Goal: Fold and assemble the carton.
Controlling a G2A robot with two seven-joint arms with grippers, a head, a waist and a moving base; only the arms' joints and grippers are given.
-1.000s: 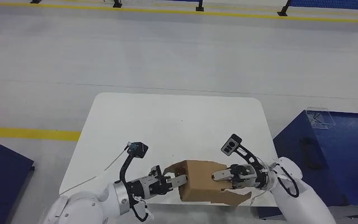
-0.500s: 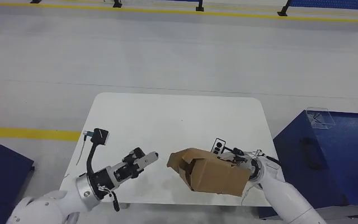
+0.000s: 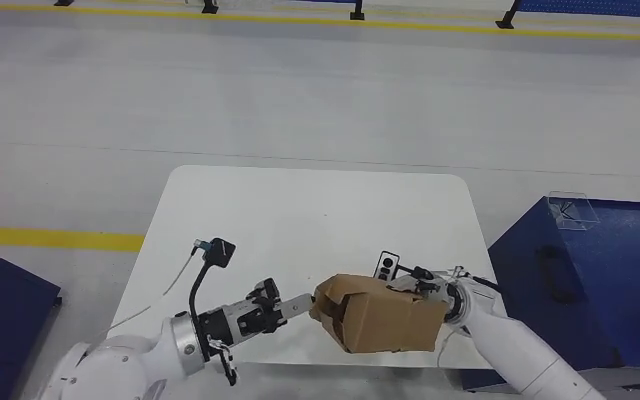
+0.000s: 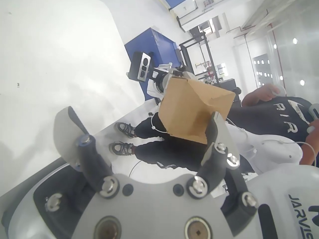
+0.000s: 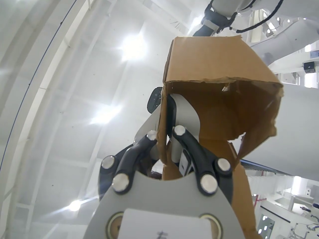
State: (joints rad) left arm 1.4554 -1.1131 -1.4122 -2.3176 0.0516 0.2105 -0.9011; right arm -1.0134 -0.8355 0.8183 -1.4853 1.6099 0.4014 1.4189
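Top view: the carton (image 3: 385,315) is held at the table's (image 3: 300,210) near edge. Left wrist: my left gripper (image 4: 142,115), fingers spread, nears its end, likely for flap-folding. Right wrist: my right gripper (image 5: 164,115) pinches one wall, steadying it.

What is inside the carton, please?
Through the open end of the carton, bare cardboard walls show, and one finger of the right gripper, which clamps a side wall between its fingers. The far corners lie in shadow, so contents there cannot be told.
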